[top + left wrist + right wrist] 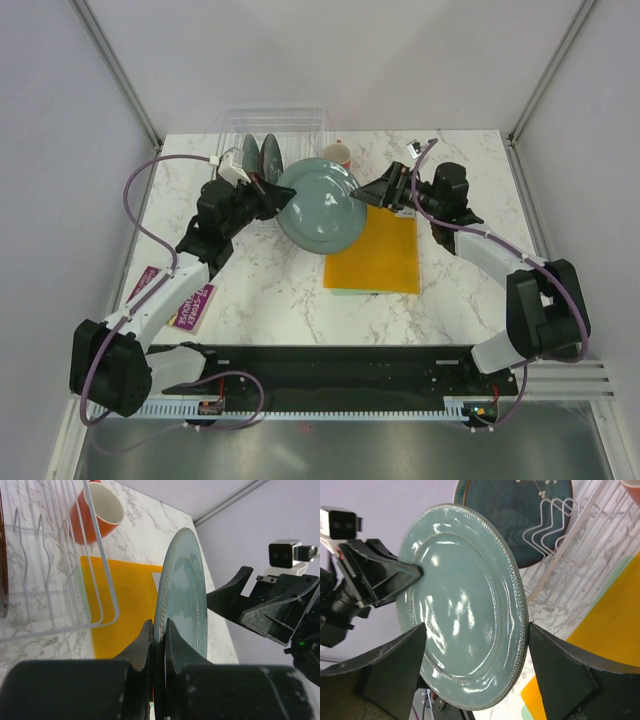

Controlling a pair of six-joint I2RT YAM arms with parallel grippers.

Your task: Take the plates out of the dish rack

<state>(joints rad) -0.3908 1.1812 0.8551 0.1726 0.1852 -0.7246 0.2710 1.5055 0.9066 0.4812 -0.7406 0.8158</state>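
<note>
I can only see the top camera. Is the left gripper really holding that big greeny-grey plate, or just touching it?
Observer: Really holding it. The left wrist camera shows the left gripper shut on the plate, pinching its rim from both faces.
Operator: What about the other gripper?
Observer: The right wrist camera shows the right gripper open around the plate's far edge, not clamped on it.
Operator: What's waiting in the rack?
Observer: Behind it, a dark teal plate with a small pale pattern stands in the rack.

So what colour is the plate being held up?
Pale grey-green plate, clearest from the right wrist.
</note>
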